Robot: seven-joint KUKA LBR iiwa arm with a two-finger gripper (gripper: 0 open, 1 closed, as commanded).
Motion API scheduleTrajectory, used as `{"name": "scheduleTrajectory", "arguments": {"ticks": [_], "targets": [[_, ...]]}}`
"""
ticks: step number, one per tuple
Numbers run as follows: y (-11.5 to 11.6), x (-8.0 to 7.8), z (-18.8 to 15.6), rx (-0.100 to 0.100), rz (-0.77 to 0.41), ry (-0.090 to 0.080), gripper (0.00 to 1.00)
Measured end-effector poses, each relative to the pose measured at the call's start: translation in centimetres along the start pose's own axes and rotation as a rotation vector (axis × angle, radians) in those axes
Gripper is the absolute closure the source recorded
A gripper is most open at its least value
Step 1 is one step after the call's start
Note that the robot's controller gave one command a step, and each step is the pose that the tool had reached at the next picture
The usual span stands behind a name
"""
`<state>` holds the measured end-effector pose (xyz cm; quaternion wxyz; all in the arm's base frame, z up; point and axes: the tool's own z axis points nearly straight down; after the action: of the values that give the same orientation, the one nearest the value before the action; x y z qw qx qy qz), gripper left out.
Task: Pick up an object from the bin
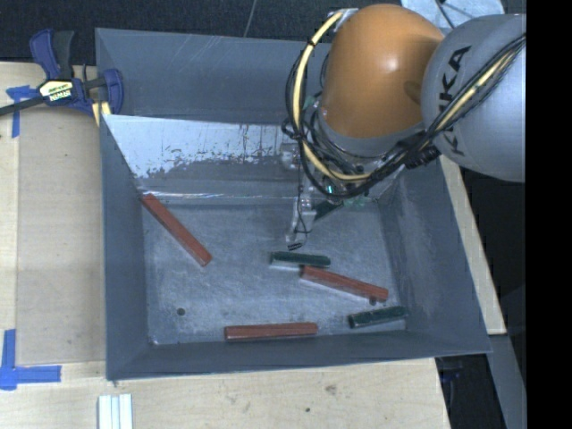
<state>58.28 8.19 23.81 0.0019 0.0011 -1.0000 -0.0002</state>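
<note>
Under the orange wrist cover [380, 65], gripper [298, 236] low over the middle of the floor of the grey bin [125, 266]; spread or pressed together, cannot tell. Just below its tip, a short dark green stick [300, 259], flat and crosswise. Just beside that, to the right, a long reddish stick [344, 283], slanted. Farther out, a second green stick [376, 316] near the front right corner, a front brown stick [271, 331] along the near wall, and a left brown stick [175, 230] well apart.

Grey bin [121, 266] holds three brown sticks [271, 331], two dark sticks [377, 316]
</note>
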Motion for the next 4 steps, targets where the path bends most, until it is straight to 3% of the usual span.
{"name": "scheduleTrajectory", "arguments": {"ticks": [1,2,3,4], "targets": [[0.0,-0.2,-0.4,-0.001,0.002,-0.008,0.0],[2.1,-1.3,9.6,-0.001,0.126,-0.007,1.0],[2.1,-1.3,9.6,-0.001,0.127,-0.007,1.0],[1.0,-0.9,5.5,0.0,0.127,0.002,1.0]]}}
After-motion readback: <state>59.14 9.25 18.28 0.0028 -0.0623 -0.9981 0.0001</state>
